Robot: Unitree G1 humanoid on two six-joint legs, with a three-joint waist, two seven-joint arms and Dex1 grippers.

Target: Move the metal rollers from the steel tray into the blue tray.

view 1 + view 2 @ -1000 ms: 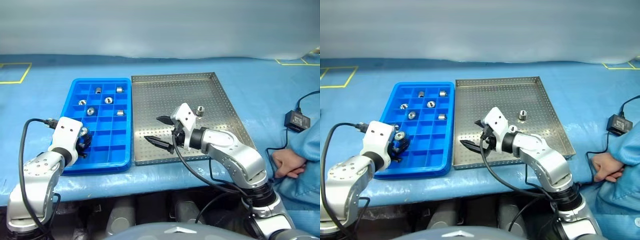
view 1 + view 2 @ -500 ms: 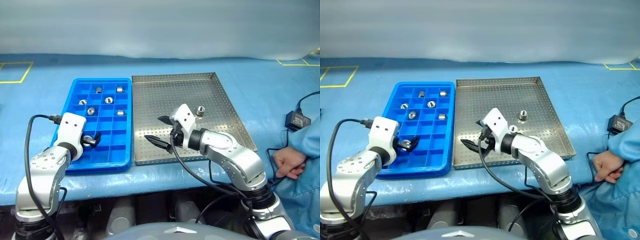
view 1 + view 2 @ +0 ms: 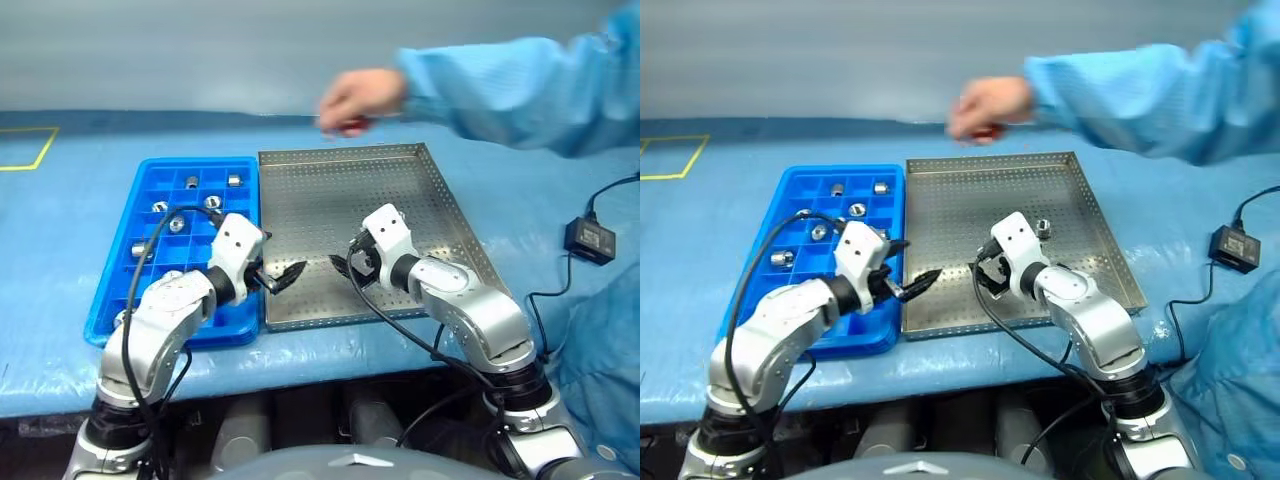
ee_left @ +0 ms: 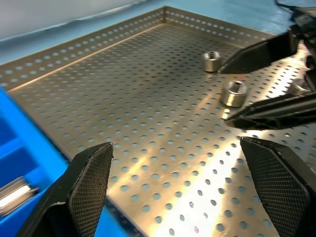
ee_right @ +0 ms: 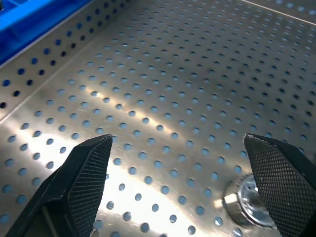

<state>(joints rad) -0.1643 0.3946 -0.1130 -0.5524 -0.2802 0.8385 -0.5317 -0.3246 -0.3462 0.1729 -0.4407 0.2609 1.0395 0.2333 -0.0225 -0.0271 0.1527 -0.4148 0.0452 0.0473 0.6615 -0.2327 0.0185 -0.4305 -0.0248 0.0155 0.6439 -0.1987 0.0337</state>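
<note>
Blue bench: steel tray carried three metal rollers; both grippers, left, right, hovered over it, fingers spread, empty.

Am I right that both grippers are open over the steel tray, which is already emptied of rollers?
Not emptied. The left wrist view shows metal rollers on the steel tray. Left gripper and right gripper are indeed open over it.

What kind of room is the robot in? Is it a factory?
Probably a factory-style workbench or a robot test lab. A blue mat covers the table, with a perforated steel tray and a blue tray of little compartments holding shiny metal rollers. A person's arm in a pale blue work coat reaches over.
</note>
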